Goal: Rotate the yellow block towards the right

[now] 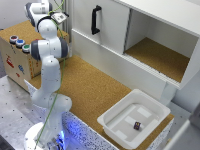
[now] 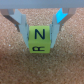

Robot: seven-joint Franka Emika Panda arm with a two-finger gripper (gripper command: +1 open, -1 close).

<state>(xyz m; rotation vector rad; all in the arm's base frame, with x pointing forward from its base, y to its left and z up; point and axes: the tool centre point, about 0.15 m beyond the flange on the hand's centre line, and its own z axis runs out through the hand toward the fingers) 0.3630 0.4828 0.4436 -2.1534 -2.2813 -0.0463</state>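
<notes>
The yellow block [image 2: 39, 44] shows in the wrist view, with a black "N" on one face and another letter on the face beside it. It is held above a cork surface [image 2: 42, 67] between my two grey fingers [image 2: 22, 26]. My gripper [image 2: 39, 33] is shut on it, a finger pressed against each side. In the exterior view my gripper [image 1: 60, 18] is at the far left, by the cardboard box, and the block itself is hidden there.
A cardboard box [image 1: 15, 57] with coloured round caps [image 1: 19, 42] stands at the exterior view's left. A white cabinet with a black handle [image 1: 95, 19] and an open compartment [image 1: 160, 55] lines the back. A white tray [image 1: 112, 122] holding a small dark object [image 1: 137, 125] sits on the cork table [image 1: 95, 90].
</notes>
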